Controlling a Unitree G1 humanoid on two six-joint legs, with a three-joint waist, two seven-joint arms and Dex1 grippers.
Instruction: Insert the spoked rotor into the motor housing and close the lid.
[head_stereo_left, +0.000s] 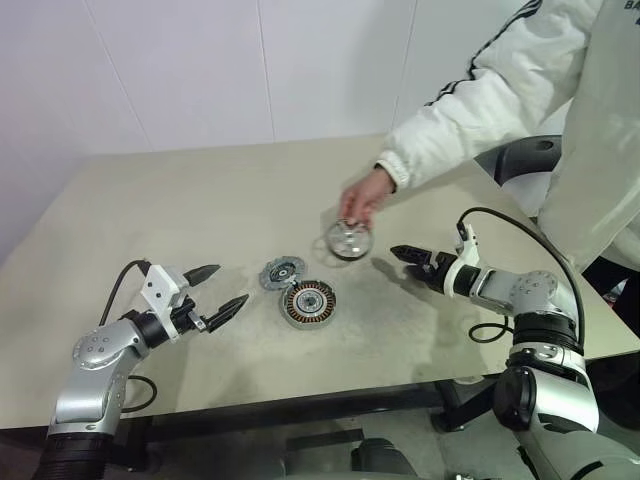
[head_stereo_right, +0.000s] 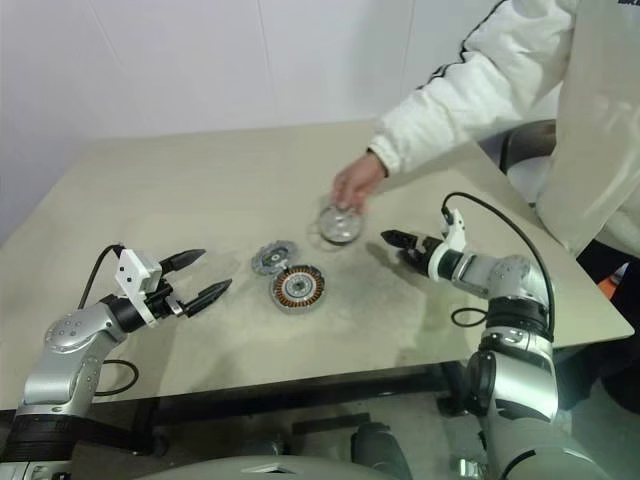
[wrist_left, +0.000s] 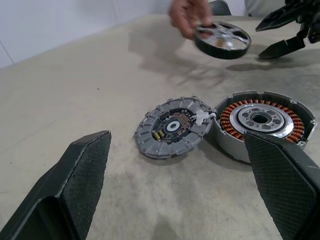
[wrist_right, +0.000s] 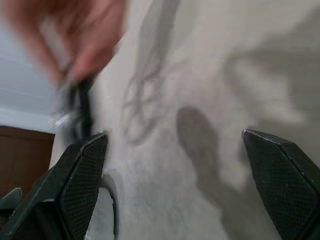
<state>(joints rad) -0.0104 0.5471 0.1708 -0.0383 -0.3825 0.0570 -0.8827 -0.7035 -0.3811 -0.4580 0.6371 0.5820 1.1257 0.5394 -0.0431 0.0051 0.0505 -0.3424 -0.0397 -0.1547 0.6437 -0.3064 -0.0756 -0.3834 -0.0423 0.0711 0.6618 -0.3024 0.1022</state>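
- The left hand (head_stereo_left: 213, 292) hovers over the tabletop (head_stereo_left: 150, 200) near its front edge, fingers spread wide and holding nothing, pointing toward the parts.
- Just past it, around the middle of the tabletop, the motor housing (head_stereo_left: 308, 302) lies flat with its copper windings up and its centre bare. The lid (head_stereo_left: 282, 272) lies flat touching the housing's far-left side.
- The right hand (head_stereo_left: 412, 256) hangs over the tabletop toward the right edge, fingers apart and empty, aimed at the wheel.
- Farther back, a person's hand (head_stereo_left: 363, 195) holds the spoked rotor (head_stereo_left: 349, 240) by its rim, tilted and lifted off the tabletop, well apart from the housing. So the rotor is not yet in the robot's keeping.
- To do this step well, I'd say the right hand should wait until the wheel is set down or held steady. Then it should close on the rim, not the thin spokes.
- The rotor likely needs to be kept level and centred over the housing's dark middle before lowering. A tilted entry could catch on the windings.
- The lid sits so close that it could be knocked.
- No brand, label or readable writing shows on any part. The dark marks on the person's white sleeve (head_stereo_left: 480, 100) cannot be read.
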